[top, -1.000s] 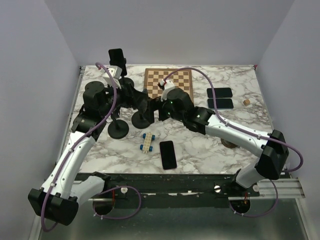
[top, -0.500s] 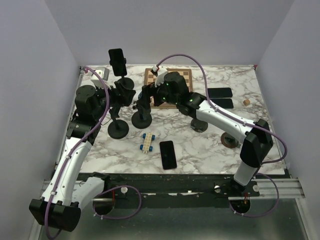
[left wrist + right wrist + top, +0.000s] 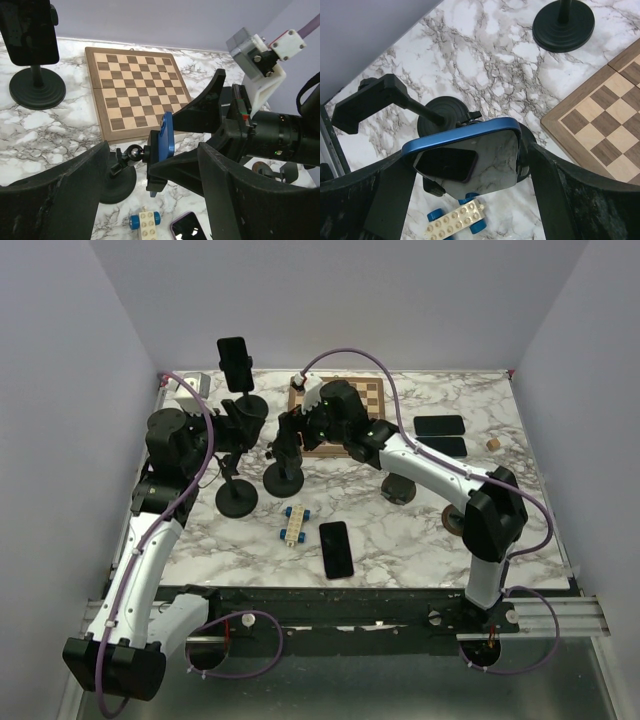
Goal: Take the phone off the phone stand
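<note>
The phone (image 3: 480, 155) has a blue case and sits edge-up in the clamp of a black phone stand (image 3: 284, 478) left of centre. My right gripper (image 3: 465, 165) straddles it, jaws spread wide, one finger close against each end. Whether they touch it I cannot tell. In the left wrist view the phone (image 3: 168, 135) shows edge-on between those two fingers, above the stand's ball joint and base (image 3: 117, 180). My left gripper (image 3: 152, 165) hangs open just left of the stand and holds nothing. In the top view it is the left gripper (image 3: 240, 430) beside the right gripper (image 3: 290, 435).
An empty stand (image 3: 237, 498) is front left. Another stand with a black phone (image 3: 234, 362) is at the back. A toy block car (image 3: 294, 525) and a loose phone (image 3: 336, 548) lie in front. A chessboard (image 3: 345, 410) and two phones (image 3: 440, 435) lie right.
My right arm swung back and left, bringing its gripper over the phone in the stand. The left arm pulled back to the left, away from the stand.
</note>
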Controlling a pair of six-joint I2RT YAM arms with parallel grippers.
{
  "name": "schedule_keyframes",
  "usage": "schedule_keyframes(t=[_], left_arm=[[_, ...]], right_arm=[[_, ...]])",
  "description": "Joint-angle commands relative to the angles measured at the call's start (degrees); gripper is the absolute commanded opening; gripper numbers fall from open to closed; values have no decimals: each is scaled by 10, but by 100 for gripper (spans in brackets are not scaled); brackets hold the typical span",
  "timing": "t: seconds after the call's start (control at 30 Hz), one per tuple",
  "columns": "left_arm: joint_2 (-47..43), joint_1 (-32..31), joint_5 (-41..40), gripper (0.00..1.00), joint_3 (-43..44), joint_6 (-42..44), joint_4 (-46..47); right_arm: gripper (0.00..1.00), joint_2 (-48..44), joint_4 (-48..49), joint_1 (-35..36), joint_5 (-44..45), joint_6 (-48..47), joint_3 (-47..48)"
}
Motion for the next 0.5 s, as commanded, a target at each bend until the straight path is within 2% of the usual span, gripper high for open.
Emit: schedule_keyframes(t=[0.0, 0.1, 0.3, 0.43, 0.47], left_arm=[[5, 4, 13, 79, -7, -9, 14], [10, 7, 20, 78, -7, -12, 16], [20, 13, 33, 77, -8, -20, 20], [24, 14, 34, 77, -10, -23, 21], [25, 14, 35, 77, -11, -23, 22]], right_arm=[[93, 25, -8, -3, -19, -11, 30], [84, 35, -16, -3, -24, -12, 38], [80, 30, 2, -8, -20, -11, 28], [68, 36, -1, -15, -41, -12, 31], [62, 38, -3, -17, -44, -14, 33]])
